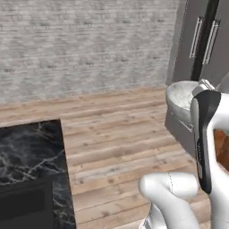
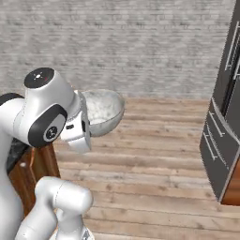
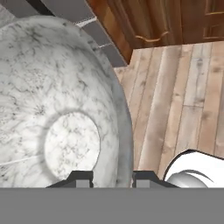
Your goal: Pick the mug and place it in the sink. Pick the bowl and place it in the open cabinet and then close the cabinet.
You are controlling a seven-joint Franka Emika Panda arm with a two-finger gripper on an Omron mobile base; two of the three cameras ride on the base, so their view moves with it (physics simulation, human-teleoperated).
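Marbled grey-white, the bowl (image 3: pixel 57 118) is what you are carrying — in the hand view its rim runs down between the two dark fingertips (image 3: pixel 81 178), one inside the wall and one outside, so the gripper (image 3: pixel 112 179) is clamped on that rim. You can see the pale round base of the bowl inside it, close to the tips.

From the right base view the bowl (image 2: pixel 104 111) hangs in the air beside the wrist, above the wooden floor (image 2: pixel 154 154), its opening turned partly toward the camera. From the left base view you see it (image 1: pixel 181 99) at the right edge, half hidden behind the arm, in front of tall dark grey doors (image 1: pixel 197 42) with long metal handles.

A black marble counter (image 1: pixel 31 154) sits at the lower left of that view, well apart from the bowl. Behind everything stands a grey brick wall (image 2: pixel 122 44).

Under the bowl in the hand view you look onto floor planks and brown wooden lower doors (image 3: pixel 153 22) with curved moulding.
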